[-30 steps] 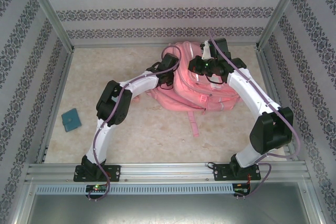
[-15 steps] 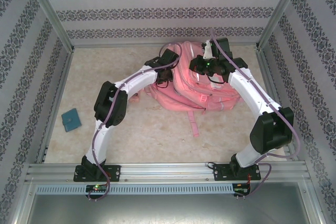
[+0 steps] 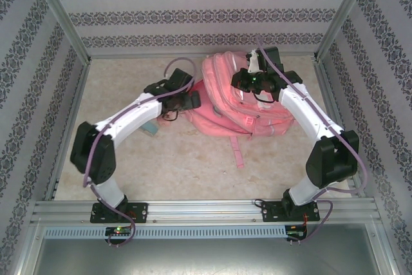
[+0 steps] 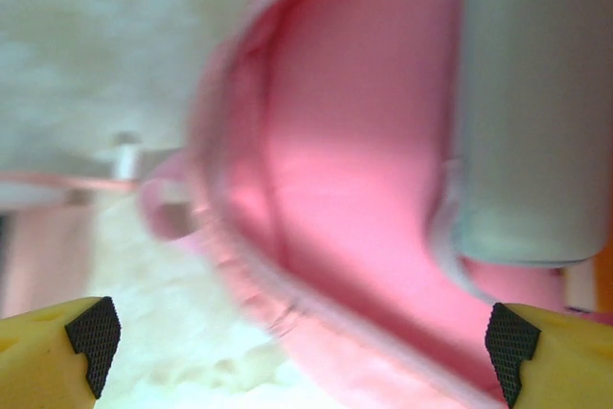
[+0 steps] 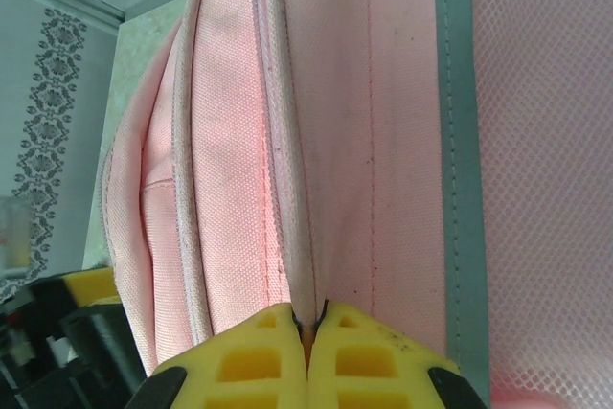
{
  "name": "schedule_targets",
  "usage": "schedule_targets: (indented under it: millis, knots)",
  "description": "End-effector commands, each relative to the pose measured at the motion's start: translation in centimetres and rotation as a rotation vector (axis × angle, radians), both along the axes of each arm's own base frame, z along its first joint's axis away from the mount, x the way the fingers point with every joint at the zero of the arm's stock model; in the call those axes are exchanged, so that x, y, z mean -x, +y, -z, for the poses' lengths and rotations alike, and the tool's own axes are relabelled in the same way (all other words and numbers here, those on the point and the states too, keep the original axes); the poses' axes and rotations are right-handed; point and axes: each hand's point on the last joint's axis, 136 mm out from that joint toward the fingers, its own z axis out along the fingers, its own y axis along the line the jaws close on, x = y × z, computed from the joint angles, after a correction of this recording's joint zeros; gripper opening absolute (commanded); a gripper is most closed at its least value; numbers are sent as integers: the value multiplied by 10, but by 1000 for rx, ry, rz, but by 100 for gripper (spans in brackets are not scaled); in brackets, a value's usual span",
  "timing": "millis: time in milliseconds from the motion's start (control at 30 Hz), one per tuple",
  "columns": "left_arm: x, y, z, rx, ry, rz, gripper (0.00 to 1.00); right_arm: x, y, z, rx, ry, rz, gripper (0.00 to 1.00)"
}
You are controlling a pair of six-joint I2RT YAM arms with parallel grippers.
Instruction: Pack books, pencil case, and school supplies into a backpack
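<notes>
From above: a mottled beige bench sits inside patterned walls. The pink backpack lies far-centre, with the left gripper just beside its left edge and the right gripper at its top. Left wrist: jaws spread wide, pink backpack fabric ahead. Right wrist: gripper pinched on a backpack seam.

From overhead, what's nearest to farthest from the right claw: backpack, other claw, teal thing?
1. The pink backpack: pinched in the right gripper.
2. The left gripper: to the left, at the bag's edge.
3. The teal item: farther left, partly under the left arm.
</notes>
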Motion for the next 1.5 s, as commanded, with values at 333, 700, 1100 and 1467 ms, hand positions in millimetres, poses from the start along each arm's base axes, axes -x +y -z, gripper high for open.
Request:
schedule_targets:
  millis: [333,700,1100,1467]
  knots:
    - [51,145,21,-25,44,-584,77,-1,37,-12,-19,-65,-84,0]
    - [39,154,67,-33,146,-663,65,3,36,-18,-13,-76,-95,0]
    - [23,150,105,-28,200,-665,64,4,36,-18,-14,-72,-97,0]
    - [41,165,94,-106,198,-683,29,2,34,-22,-11,-80,-92,0]
